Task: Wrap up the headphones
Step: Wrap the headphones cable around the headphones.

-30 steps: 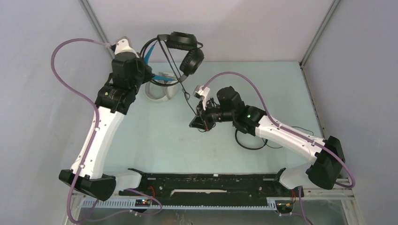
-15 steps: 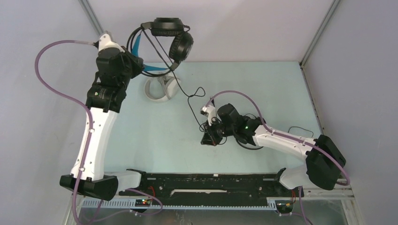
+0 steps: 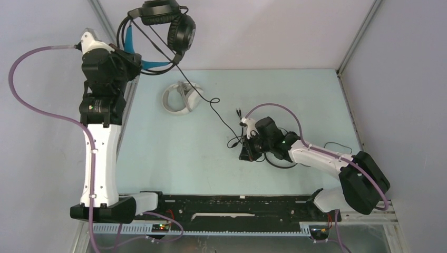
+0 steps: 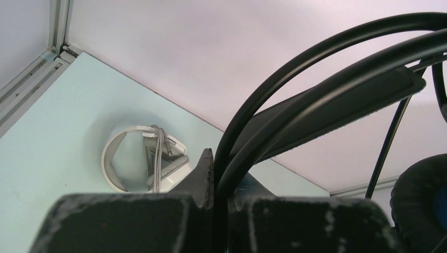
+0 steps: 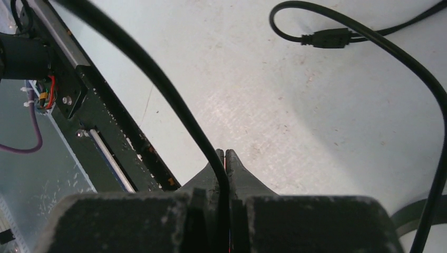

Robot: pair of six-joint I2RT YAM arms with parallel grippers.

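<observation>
My left gripper (image 3: 138, 62) is shut on the headband of the black headphones (image 3: 161, 23) with blue lining and holds them high at the far left corner. In the left wrist view the headband (image 4: 316, 68) runs between the shut jaws of that gripper (image 4: 221, 179). The headphones' black cable (image 3: 221, 116) runs down across the table to my right gripper (image 3: 246, 151), which is shut on it low over the table; the right wrist view shows the cable (image 5: 158, 79) pinched in the gripper (image 5: 225, 155). The white-grey headphones (image 3: 179, 97) lie on the table with their grey cable wound round them. The slim black set (image 3: 279, 162) is mostly hidden under my right arm.
A thin black cable (image 3: 337, 145) lies on the table by my right forearm, and a plug end (image 5: 327, 38) lies ahead of the right gripper. The black base rail (image 3: 237, 205) runs along the near edge. Walls close in the left, back and right sides.
My left arm has swung left and up with the black headphones. My right gripper has moved nearer and right along the cable, which now stretches out longer between them.
</observation>
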